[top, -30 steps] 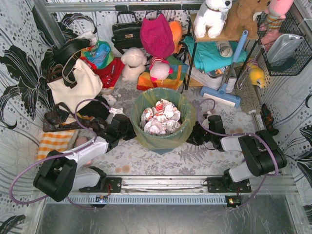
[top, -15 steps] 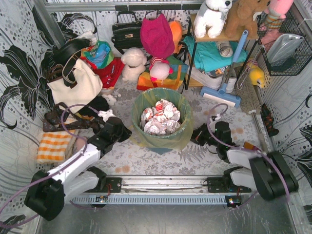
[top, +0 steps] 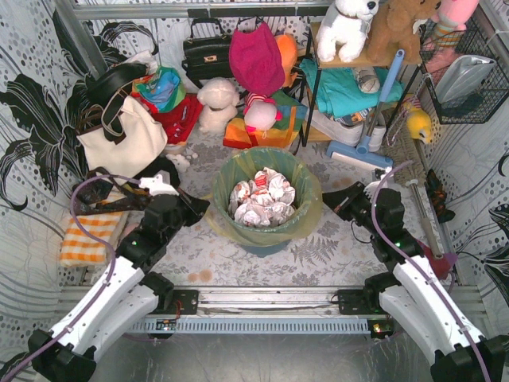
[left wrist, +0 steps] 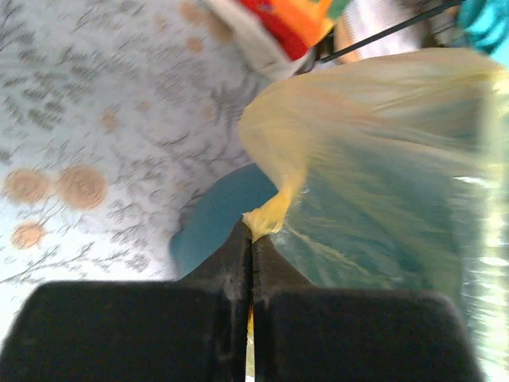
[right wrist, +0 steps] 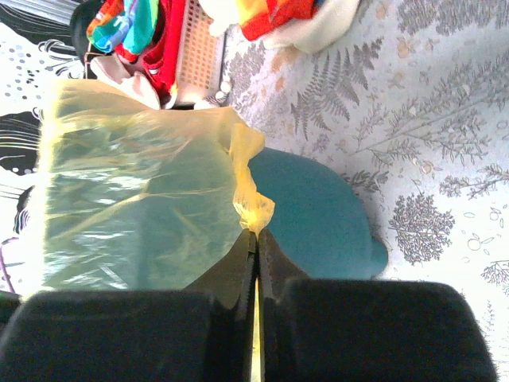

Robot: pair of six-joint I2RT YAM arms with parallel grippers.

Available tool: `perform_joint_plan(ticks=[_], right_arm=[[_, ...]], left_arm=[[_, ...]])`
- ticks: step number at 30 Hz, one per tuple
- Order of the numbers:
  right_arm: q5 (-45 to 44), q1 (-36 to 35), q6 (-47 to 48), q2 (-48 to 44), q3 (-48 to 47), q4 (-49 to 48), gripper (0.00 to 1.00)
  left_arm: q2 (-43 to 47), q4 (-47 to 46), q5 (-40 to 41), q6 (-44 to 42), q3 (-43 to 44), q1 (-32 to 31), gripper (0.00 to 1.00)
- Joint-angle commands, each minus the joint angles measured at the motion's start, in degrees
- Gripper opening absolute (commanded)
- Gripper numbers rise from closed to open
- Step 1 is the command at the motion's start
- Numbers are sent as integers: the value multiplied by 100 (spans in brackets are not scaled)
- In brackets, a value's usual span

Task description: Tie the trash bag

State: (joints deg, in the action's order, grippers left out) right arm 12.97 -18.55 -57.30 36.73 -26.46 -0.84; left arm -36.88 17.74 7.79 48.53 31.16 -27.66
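White sheeting (top: 32, 103) with large black flowers lines the left and right sides. Grey fern-print cloth (top: 318, 255) spreads across the middle. Upper right stands a black-framed shelf (top: 312, 79), a wire basket (top: 477, 111) beside it.

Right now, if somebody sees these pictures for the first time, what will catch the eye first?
The yellow-green trash bag in the middle of the table, full of crumpled white-and-red paper, catches the eye first. The left pincer and the right pincer are each shut on a pinch of its plastic, one on each side.
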Motion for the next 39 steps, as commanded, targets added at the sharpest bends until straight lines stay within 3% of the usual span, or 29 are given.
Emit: perform_joint_plan(ticks=[1, 7, 15, 25, 32, 39], right_arm=[[-136, 28, 477, -166, -685, 316, 0], [97, 29, 657, -202, -1274, 254, 0], [732, 27, 636, 115, -1772, -406, 0], [2038, -131, 345, 1383, -2036, -1753, 0], [1875, -1148, 845, 2172, -2419, -1495, 0], [1471, -1214, 1113, 1640, -2067, -825, 0]], left_arm=[[119, -150, -305, -437, 634, -11, 2], [236, 7, -347, -564, 1196, -11, 1], [44, -149, -1009, -643, 1839, -10, 1], [-951, -548, -2267, -803, 2627, -11, 1], [-1622, -697, -3393, -750, 2766, -11, 1], [-1241, 275, -3534, -1375, 2600, -7, 2]])
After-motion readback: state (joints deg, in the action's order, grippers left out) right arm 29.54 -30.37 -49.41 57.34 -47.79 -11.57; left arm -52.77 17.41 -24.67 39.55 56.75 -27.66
